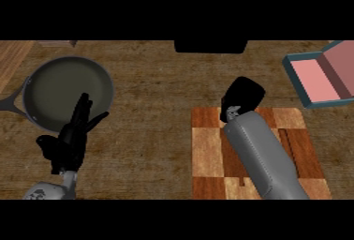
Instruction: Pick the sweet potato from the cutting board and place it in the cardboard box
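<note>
The right hand (242, 96) hangs over the far edge of the cutting board (207, 152), presumably for the sweet potato, which is hidden, likely beneath it; whether it grips anything I cannot tell. The cardboard box (317, 80) lies open at the far right corner of the table (159, 79). The left hand (69, 140) rests by the pan (62, 86), fingers straight, holding nothing.
</note>
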`<state>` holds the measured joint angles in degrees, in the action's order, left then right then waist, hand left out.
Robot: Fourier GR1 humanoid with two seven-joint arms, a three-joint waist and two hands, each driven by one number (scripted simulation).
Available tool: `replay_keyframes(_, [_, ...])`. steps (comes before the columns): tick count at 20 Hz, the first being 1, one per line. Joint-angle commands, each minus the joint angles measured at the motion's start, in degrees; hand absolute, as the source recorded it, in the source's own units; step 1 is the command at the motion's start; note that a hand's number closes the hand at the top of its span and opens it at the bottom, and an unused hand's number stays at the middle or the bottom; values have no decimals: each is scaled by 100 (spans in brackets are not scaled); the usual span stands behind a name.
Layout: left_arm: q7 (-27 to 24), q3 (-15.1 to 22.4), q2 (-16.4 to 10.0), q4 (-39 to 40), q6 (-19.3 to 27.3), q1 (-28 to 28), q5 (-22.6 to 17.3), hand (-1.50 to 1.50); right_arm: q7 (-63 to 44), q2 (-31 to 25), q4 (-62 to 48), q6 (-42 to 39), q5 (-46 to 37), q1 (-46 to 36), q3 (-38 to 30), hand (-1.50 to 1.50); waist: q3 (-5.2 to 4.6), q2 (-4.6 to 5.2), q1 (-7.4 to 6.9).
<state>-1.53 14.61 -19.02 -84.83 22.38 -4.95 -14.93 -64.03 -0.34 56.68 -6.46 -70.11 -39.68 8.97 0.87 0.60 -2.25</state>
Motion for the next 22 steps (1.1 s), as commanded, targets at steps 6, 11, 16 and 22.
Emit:
replay_keyframes(6, [117,-28,-13,513,47,12,110,0,-517,-224,-1426,795,158,-1869,-1534,150,-88,139,-216])
replay_keyframes(11, [163,15,47,571,47,-49,163,0,-554,-303,-1932,1120,-317,-2719,-1540,150,-94,83,-125])
replay_keyframes(16, [222,-92,92,809,169,-180,222,0,-970,-415,-2024,1177,-782,-3627,-1599,150,-99,34,-34])
replay_keyframes(22, [238,-221,63,944,-40,-240,125,0,-1048,-772,-2454,1002,-1139,-4174,-1801,150,-97,-1,52])
